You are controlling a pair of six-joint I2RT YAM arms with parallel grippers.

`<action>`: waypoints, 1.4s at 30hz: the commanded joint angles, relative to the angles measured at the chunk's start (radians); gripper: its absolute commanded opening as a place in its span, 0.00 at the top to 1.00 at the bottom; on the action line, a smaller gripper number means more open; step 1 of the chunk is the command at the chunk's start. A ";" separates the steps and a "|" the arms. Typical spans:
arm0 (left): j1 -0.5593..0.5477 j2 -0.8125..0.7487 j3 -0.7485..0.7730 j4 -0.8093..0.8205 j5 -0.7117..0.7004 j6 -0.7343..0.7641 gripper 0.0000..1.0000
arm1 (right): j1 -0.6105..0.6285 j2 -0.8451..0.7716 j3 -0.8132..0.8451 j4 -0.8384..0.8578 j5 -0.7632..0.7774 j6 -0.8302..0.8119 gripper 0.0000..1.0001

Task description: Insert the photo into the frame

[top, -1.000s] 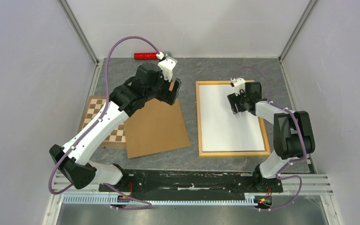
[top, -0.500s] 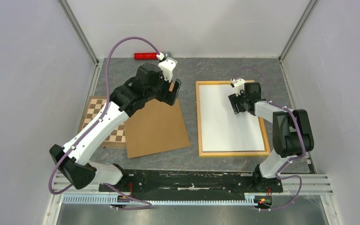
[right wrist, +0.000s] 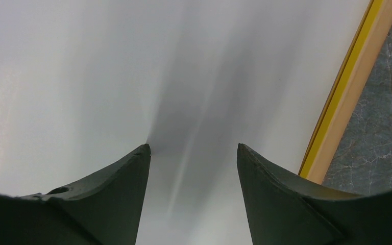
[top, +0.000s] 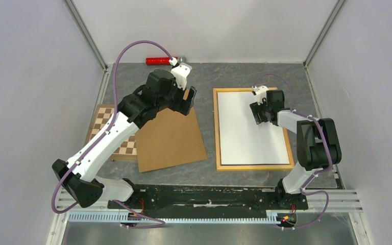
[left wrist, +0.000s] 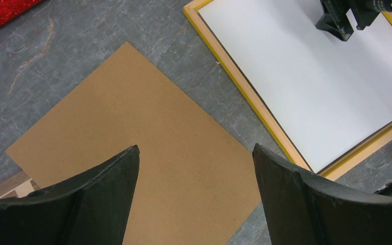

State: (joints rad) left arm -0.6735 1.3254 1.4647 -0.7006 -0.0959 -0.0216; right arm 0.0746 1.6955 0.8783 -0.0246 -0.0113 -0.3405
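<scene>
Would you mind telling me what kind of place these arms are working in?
Probably a robot-lab test cell rather than a home: plain grey panel walls box in a slate-look table, a black mounting rail runs along its near edge, and the frame lies there like a staged prop.

walls [top: 25,102]: plain pale grey | tabletop [top: 235,74]: grey stone-look | light: even

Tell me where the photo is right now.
In the overhead view the photo lies white side up inside the frame on the right half of the table, under the right gripper, with the brown board to its left.
</scene>
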 commanded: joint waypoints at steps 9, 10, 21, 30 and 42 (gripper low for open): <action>0.005 -0.024 -0.003 0.035 0.002 0.047 0.11 | -0.013 0.017 -0.001 0.008 -0.033 0.024 0.34; 0.005 -0.026 -0.003 0.035 0.002 0.047 0.12 | -0.014 0.015 -0.002 0.008 -0.035 0.027 0.34; 0.005 -0.023 -0.003 0.035 0.005 0.048 0.11 | -0.014 0.019 -0.007 0.003 -0.052 0.054 0.34; 0.005 -0.030 -0.006 0.035 0.002 0.048 0.11 | -0.013 0.023 -0.004 0.003 -0.052 0.062 0.34; 0.004 -0.031 -0.007 0.035 0.001 0.047 0.11 | -0.013 0.015 0.002 0.001 -0.050 0.065 0.34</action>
State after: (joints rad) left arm -0.6735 1.3228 1.4563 -0.7010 -0.0952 -0.0216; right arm 0.0616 1.7031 0.8783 -0.0162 -0.0486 -0.2840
